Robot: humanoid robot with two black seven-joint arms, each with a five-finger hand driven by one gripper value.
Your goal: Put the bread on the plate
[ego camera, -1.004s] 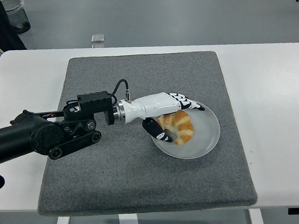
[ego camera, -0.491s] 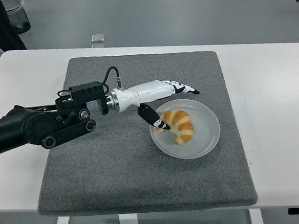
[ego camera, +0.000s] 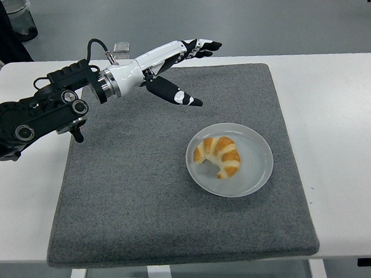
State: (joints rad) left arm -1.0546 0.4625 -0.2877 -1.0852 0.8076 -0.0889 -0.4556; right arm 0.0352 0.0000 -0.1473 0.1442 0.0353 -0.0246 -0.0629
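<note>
I see bread (ego camera: 218, 156) lying on plate (ego camera: 254, 173) | left hand (ego camera: 179, 65) fingers spread apart, empty, raised over grey mat (ego camera: 138, 187), well apart from plate | surface (ego camera: 344, 134) white

Bright, even light; perhaps slightly soft.

Black jointed left arm (ego camera: 34, 118) with looping cable, white robot hand (ego camera: 168, 67) with black-tipped fingers (ego camera: 204, 46)

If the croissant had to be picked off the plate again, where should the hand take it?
Probably across the thick middle of the croissant, from above. Its arch faces the mat's far side, tips curling toward the near edge; the plate rim blocks a low side approach.
</note>
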